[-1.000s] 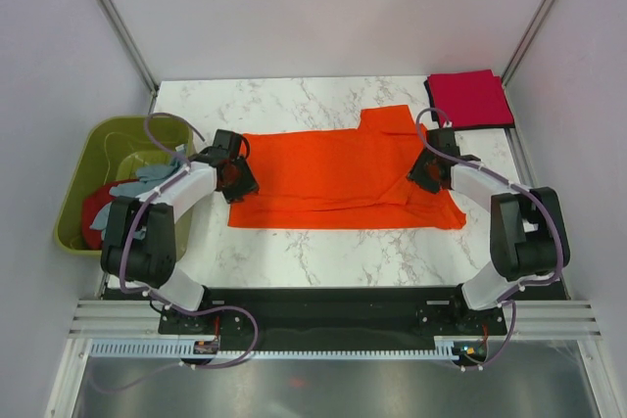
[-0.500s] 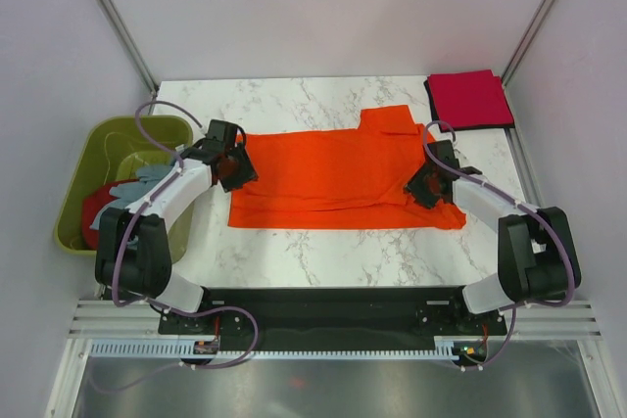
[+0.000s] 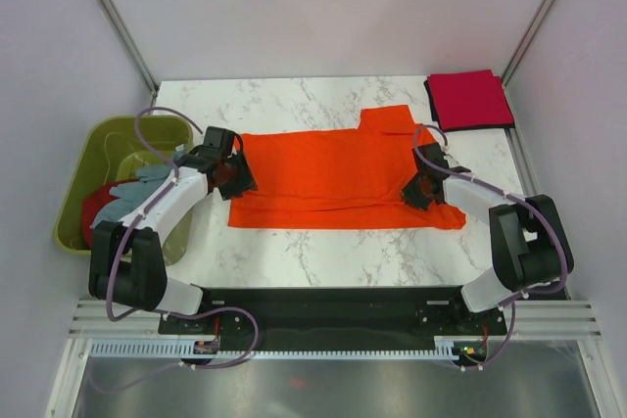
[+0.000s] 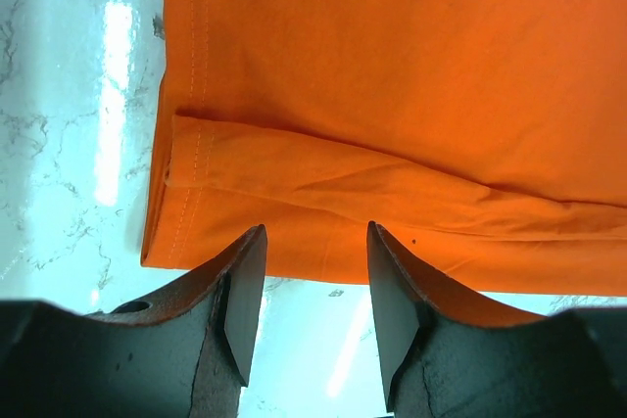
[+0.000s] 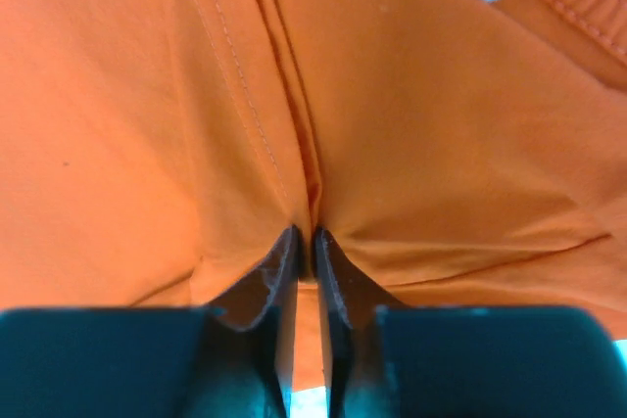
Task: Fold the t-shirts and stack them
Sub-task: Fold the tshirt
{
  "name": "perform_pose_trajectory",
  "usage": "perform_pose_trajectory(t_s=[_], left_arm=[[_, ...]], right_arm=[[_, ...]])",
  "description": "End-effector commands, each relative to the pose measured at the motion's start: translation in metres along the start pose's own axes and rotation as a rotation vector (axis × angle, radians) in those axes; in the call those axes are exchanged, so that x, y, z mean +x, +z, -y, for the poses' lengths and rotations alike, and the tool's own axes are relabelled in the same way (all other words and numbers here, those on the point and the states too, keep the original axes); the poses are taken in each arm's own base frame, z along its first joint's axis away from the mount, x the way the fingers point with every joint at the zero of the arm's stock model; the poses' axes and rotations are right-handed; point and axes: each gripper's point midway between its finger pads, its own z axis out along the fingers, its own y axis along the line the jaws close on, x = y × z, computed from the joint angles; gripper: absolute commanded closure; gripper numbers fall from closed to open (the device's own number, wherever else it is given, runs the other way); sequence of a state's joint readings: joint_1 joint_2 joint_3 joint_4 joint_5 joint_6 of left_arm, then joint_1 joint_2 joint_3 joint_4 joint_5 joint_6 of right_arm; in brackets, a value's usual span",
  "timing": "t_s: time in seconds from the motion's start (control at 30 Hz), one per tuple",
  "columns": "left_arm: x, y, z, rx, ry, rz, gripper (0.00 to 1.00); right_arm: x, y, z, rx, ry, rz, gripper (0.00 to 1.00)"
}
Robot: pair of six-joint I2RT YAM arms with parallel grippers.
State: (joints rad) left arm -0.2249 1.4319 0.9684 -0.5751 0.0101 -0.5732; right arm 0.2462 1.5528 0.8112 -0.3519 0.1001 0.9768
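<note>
2 grippers of mine are at the orange t-shirt [image 3: 333, 168], spread flat on the marble table [image 3: 294, 103]. My right gripper [image 5: 306, 242] is squeezed tight on a pinch of its cloth. My left gripper [image 4: 306, 286] hangs with jaws apart by the hem corner, holding nothing. I should bite both layers there, then lift both ends together.

The right end effector [image 5: 306, 234] has slid toward the near edge along the orange t-shirt [image 3: 333, 173]. The left end effector [image 4: 315, 232] has risen slightly.
</note>
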Motion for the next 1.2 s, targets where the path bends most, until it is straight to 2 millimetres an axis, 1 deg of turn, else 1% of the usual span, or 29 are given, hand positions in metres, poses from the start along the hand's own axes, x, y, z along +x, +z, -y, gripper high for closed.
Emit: perform_pose_trajectory(t_s=[0.0, 0.03, 0.1, 0.13, 0.17, 0.23, 0.27, 0.3, 0.33, 0.37, 0.43, 0.53, 0.57, 0.67, 0.73, 0.83, 1.0, 1.1, 1.17], left_arm=[[-0.010, -0.014, 0.007, 0.031, 0.053, 0.039, 0.47], [-0.010, -0.015, 0.006, 0.030, 0.052, 0.039, 0.47], [-0.008, -0.012, 0.003, 0.014, 0.058, 0.033, 0.47], [-0.010, -0.012, -0.009, -0.053, 0.056, 0.043, 0.49], [-0.010, -0.012, -0.013, -0.079, 0.055, 0.049, 0.49], [-0.011, -0.014, -0.021, -0.117, 0.056, 0.059, 0.49], [-0.011, -0.016, -0.022, -0.120, 0.062, 0.064, 0.49], [-0.013, -0.019, -0.021, -0.117, 0.063, 0.075, 0.49], [-0.013, -0.020, -0.021, -0.119, 0.063, 0.074, 0.49], [-0.016, -0.023, -0.019, -0.111, 0.064, 0.084, 0.48], [-0.017, -0.025, -0.017, -0.104, 0.064, 0.087, 0.48], [-0.017, -0.024, -0.015, -0.095, 0.064, 0.079, 0.48], [-0.016, -0.024, -0.015, -0.094, 0.069, 0.073, 0.48], [-0.008, -0.020, -0.016, -0.095, 0.087, 0.045, 0.48], [-0.007, -0.020, -0.019, -0.119, 0.095, 0.051, 0.48], [-0.008, -0.022, -0.024, -0.142, 0.093, 0.063, 0.48], [-0.017, -0.030, -0.020, -0.141, 0.096, 0.089, 0.49], [-0.014, -0.030, -0.012, -0.100, 0.100, 0.068, 0.50], [-0.003, -0.028, 0.003, -0.011, 0.102, 0.015, 0.51]], right_arm=[[-0.024, -0.009, -0.024, -0.050, 0.003, 0.090, 0.85], [-0.028, -0.011, -0.027, -0.056, -0.002, 0.103, 0.88], [-0.035, -0.015, -0.038, -0.080, -0.014, 0.122, 0.88], [-0.036, -0.016, -0.042, -0.092, -0.033, 0.127, 0.88], [-0.040, -0.018, -0.048, -0.105, -0.039, 0.136, 0.88], [-0.041, -0.016, -0.052, -0.102, -0.062, 0.138, 0.85], [-0.044, -0.017, -0.058, -0.113, -0.071, 0.144, 0.84], [-0.043, -0.013, -0.058, -0.106, -0.080, 0.133, 0.83], [-0.042, -0.011, -0.060, -0.106, -0.095, 0.131, 0.85], [-0.043, -0.011, -0.065, -0.113, -0.101, 0.134, 0.88], [-0.040, -0.005, -0.069, -0.114, -0.136, 0.130, 1.00], [-0.040, 0.000, -0.078, -0.113, -0.173, 0.134, 1.00], [-0.043, -0.001, -0.082, -0.118, -0.177, 0.142, 1.00], [-0.048, 0.002, -0.084, -0.104, -0.184, 0.167, 1.00], [-0.054, 0.001, -0.087, -0.108, -0.184, 0.196, 1.00], [-0.057, 0.004, -0.095, -0.122, -0.193, 0.199, 1.00], [-0.060, 0.008, -0.098, -0.123, -0.170, 0.212, 1.00], [-0.064, 0.010, -0.105, -0.144, -0.150, 0.227, 1.00], [-0.067, 0.011, -0.107, -0.141, -0.138, 0.240, 1.00]])
